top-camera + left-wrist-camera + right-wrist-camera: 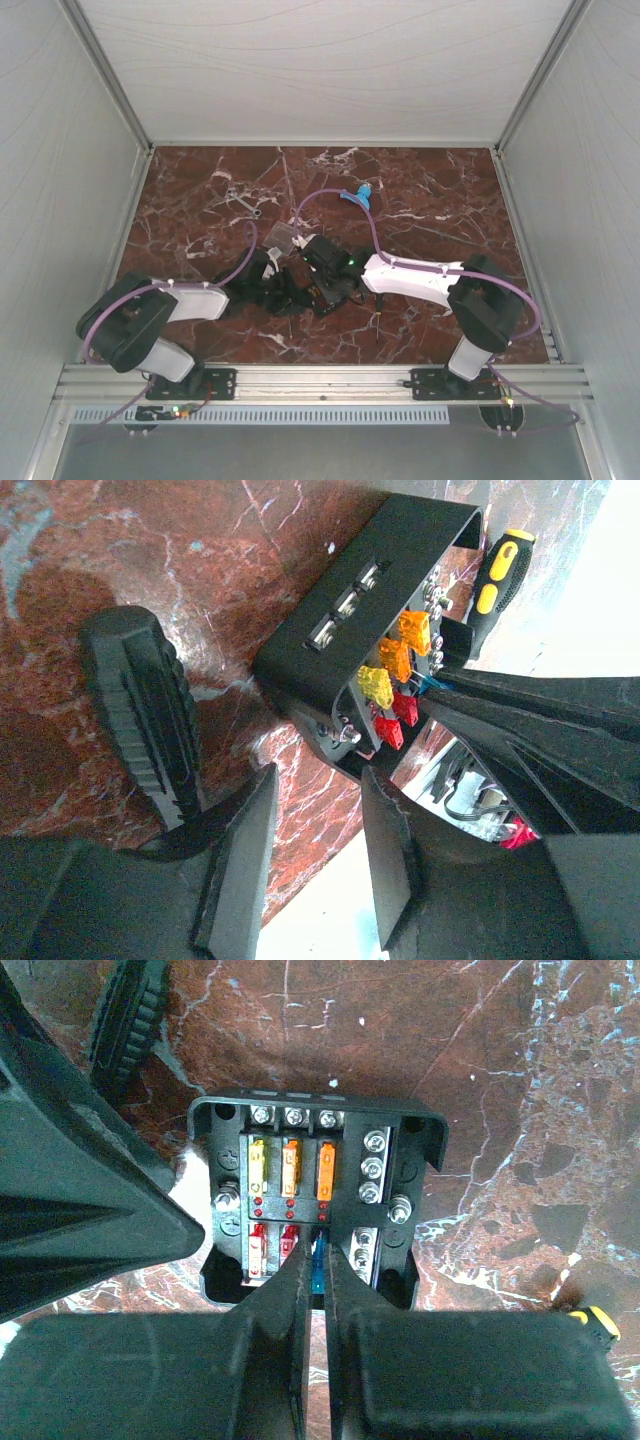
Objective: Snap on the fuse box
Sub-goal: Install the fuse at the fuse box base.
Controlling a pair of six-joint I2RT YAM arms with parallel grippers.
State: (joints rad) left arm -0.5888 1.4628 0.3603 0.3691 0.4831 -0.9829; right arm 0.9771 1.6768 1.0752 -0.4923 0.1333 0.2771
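Two arms meet over the fuse box tray [430, 1142], which sits open on the red marble bench [430, 190] about midway between them, its face turned up to the right wrist camera. It carries a far row of one yellow fuse [258, 1165] and two orange ones, and a near row of two red ones beside a blue fuse [318, 1262].

The right end effector [318, 1250] is clenched, its fingers pressed flat together. Its tips are down on the near row of the tray, right at the blue fuse. A sliver of blue shows in the slit between them, but I cannot tell whether it is pinched.

The left end effector [270, 650] stands released, jaws parted around one corner of the tray. A ribbed tool handle lies clear of the tray wall with bare marble between. One finger reaches up to the tray's side, and I cannot tell whether it touches.

The clear lid [283, 238] lies flat on the bench just beyond the tray, off it. A yellow-and-black screwdriver [500, 570] lies near the tray on the side away from the ribbed handle. The blue plastic piece [362, 195] sits farther beyond the tray, well apart from it.
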